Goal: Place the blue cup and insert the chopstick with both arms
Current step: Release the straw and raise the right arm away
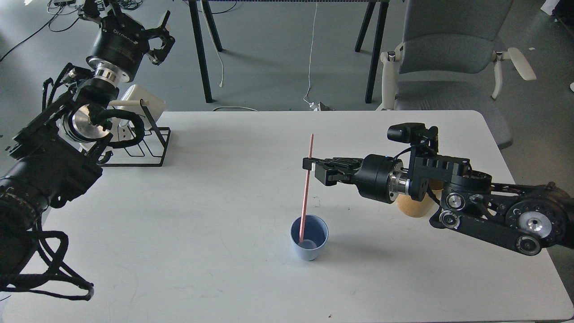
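The blue cup (309, 242) stands upright on the white table (202, 224), front centre. The pink chopstick (306, 188) stands nearly upright with its lower end inside the cup. My right gripper (309, 164) is shut on the chopstick's upper part, reaching in from the right above the cup. My left gripper (158, 32) is raised high at the far left, beyond the table's back edge, with its fingers spread and empty.
A tan bamboo cylinder (415, 207) stands right of the cup, mostly hidden behind my right arm. A black wire rack (148, 146) with a white mug (139, 105) sits at the back left. A grey chair (448, 54) stands behind the table.
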Tool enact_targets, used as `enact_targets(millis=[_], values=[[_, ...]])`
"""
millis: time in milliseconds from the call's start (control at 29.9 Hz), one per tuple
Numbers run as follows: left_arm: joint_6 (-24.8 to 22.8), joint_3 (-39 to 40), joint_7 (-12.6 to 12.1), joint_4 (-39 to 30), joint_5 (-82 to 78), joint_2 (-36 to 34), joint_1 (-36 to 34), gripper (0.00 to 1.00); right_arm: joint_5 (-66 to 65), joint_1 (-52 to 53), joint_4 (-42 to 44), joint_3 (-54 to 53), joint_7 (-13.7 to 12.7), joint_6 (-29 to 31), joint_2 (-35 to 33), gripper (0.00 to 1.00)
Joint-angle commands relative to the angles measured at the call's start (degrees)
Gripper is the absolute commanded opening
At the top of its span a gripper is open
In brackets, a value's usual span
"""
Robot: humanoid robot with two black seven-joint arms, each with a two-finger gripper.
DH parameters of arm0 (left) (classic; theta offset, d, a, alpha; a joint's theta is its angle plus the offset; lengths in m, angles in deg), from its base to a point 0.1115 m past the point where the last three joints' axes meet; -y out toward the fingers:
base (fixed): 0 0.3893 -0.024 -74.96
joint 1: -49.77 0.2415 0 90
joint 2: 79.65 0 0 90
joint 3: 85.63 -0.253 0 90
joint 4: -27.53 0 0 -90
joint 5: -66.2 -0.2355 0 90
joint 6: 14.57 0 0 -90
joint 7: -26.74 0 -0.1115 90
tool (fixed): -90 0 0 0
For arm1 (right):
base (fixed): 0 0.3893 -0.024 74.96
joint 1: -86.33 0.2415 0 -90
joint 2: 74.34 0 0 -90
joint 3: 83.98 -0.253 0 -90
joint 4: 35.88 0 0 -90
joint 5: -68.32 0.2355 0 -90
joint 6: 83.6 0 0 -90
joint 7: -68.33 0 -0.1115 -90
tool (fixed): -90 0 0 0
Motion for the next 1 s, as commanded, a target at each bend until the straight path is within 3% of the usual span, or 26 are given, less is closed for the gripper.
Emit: enact_targets(millis=[0, 167, 468, 568, 669, 702, 969], values=[[0.0, 0.0, 0.0, 0.3, 0.0, 0.1, 0.0, 1.00, 0.0, -0.5, 0.0, 0.1, 0.2, 0.0, -0.2, 0.05], [0.0, 0.0, 0.0, 0.3, 0.0, 0.1, 0.0, 1.00, 0.1, -0.9, -0.1, 0.0, 0.2, 0.0, -0.2, 0.24], [0.0, 0.0, 0.0, 0.3, 0.0, 0.0, -0.1, 1.00, 0.6, -1.2, -0.4, -0.5, 0.2, -0.1, -1.0, 0.40], [0.0, 0.0, 0.0, 0.3, 0.0, 0.0, -0.1, 1.00, 0.9, -1.1, -0.7, -1.9, 0.4, -0.6, -2.5, 0.60], [0.0, 0.0, 0.0, 0.3, 0.0, -0.1, -0.1, 1.00, 2.1, -1.2, -0.7, -8.4, 0.9, -0.8, -4.6, 0.92], [0.0, 0.0, 0.0, 0.3, 0.0, -0.2, 0.0, 1.00, 3.7, -1.3, -0.4, -11.2, 1.2, -0.7, -5.1, 0.95], [0.0, 0.0, 0.0, 0.5, 0.1, 0.2, 0.0, 1.00, 29.1, -1.6, 7.1, -28.9, 1.2, -0.2, -5.0, 0.99]])
